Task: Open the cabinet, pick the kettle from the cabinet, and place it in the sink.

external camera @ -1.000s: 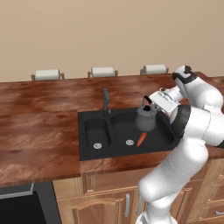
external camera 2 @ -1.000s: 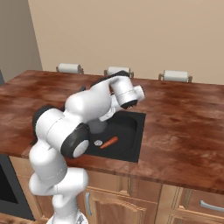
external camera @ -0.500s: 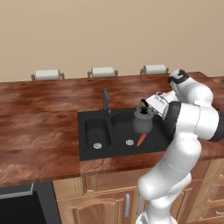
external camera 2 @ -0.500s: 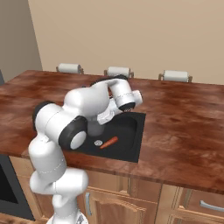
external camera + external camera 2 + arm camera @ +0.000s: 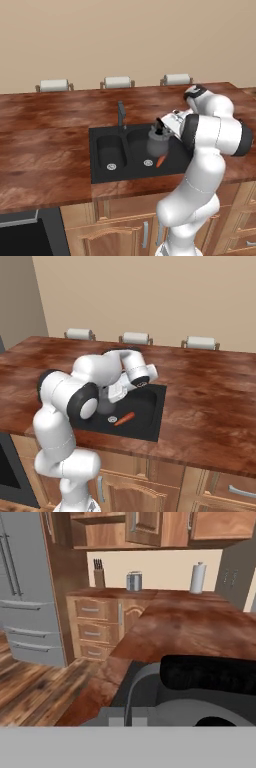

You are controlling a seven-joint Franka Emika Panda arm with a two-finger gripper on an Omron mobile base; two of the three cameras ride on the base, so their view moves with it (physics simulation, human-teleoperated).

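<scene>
Hanging from the gripper [image 5: 161, 126], the kettle [image 5: 158, 142] sits directly under the tool, jaws clamped tight on its black arched handle, body upright. Sink [image 5: 102, 170] lies straight below; the kettle is over the right basin, apparently just above its floor, so the next move is likely a short drop and release. An orange carrot [image 5: 160, 160] lies just beside and below the kettle, possible contact risk. Counts: one kettle, one carrot, two basins, one faucet [image 5: 120, 114], three stool backs far behind the tool.
</scene>
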